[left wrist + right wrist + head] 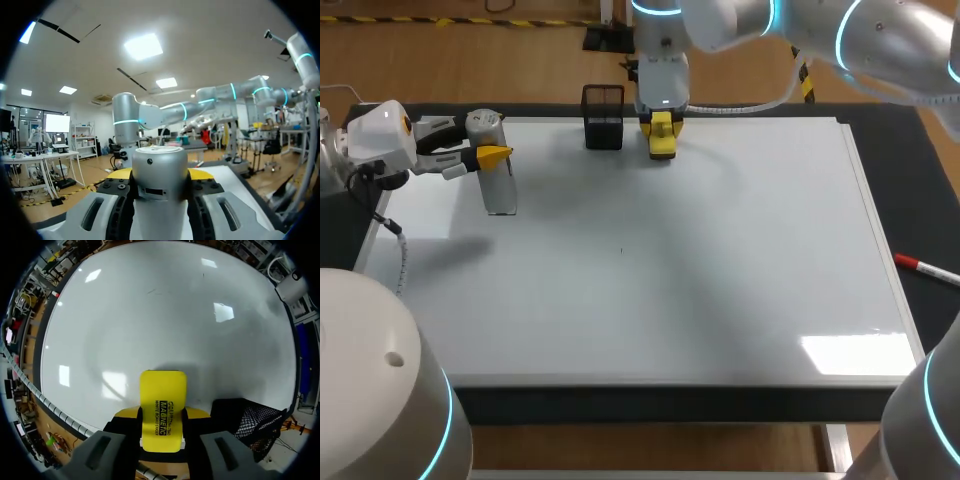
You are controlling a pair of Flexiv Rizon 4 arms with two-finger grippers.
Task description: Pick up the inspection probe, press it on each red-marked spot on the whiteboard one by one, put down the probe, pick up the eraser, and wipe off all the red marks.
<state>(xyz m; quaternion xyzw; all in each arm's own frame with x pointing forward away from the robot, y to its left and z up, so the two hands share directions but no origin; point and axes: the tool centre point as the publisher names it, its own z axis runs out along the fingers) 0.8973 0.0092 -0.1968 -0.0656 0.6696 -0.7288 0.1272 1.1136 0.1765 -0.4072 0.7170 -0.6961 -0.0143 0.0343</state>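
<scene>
The inspection probe (500, 190), a silver-capped cylinder with a clear lower body, hangs upright over the whiteboard's (680, 270) far left corner. My left gripper (490, 150) is shut on its upper part. In the left wrist view the probe's silver cap (159, 165) fills the gap between the yellow-tipped fingers of the left gripper (160, 176). The yellow eraser (662, 145) is at the board's far edge with my right gripper (662, 128) shut on it. In the right wrist view the eraser (162, 395) sticks out ahead of the right gripper (162, 415) over the whiteboard (165, 315). I see no red marks on the board, only a tiny dark speck (621, 250).
A black mesh holder (603, 117) stands at the board's far edge, just left of the eraser, and shows beside the right gripper as the mesh holder (255, 422). A red-and-white marker (925, 268) lies on the dark mat off the board's right edge.
</scene>
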